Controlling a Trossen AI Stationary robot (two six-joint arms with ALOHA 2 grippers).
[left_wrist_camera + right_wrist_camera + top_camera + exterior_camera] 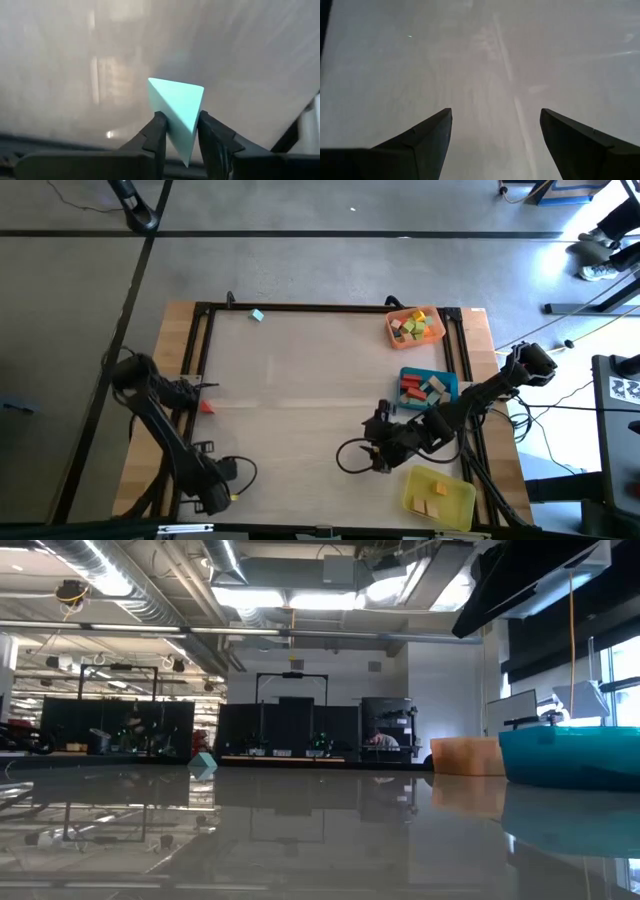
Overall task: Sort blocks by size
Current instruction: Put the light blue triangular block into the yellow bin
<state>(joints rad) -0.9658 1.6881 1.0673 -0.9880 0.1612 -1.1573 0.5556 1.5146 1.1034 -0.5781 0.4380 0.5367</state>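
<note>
Blocks, whole job: most blocks lie sorted in three trays on the right of the surface (pixel 300 400); a few are loose on the left and at the far edge.
Trays: the orange tray (pixel 390 335), blue tray (pixel 404 372) and yellow tray (pixel 455 490) sit close together. A carried block could well be dropped in the wrong tray, or clip a rim, since they are well apart from the left arm.
Right claw (pixel 495 115): released, fingers wide over bare surface, near the blue and yellow trays. If the left arm crosses over, the two arms could meet there.
Left claw (pixel 177 117): clenched on a pale teal block (pixel 177 107), one finger pressing on each side.
Grip risk: the pale teal block sits tilted, one corner up and an edge down between the fingers, so the pads bear on slanted faces. It may twist or squirt out on lifting.
Red block (pixel 207 407): just beside the left claw in the high view; a swing could knock it toward the surface's edge.
Far teal block (pixel 257 315): alone near the far edge, well apart from both claws. It is a long reach, and a nudge might push it off.
</note>
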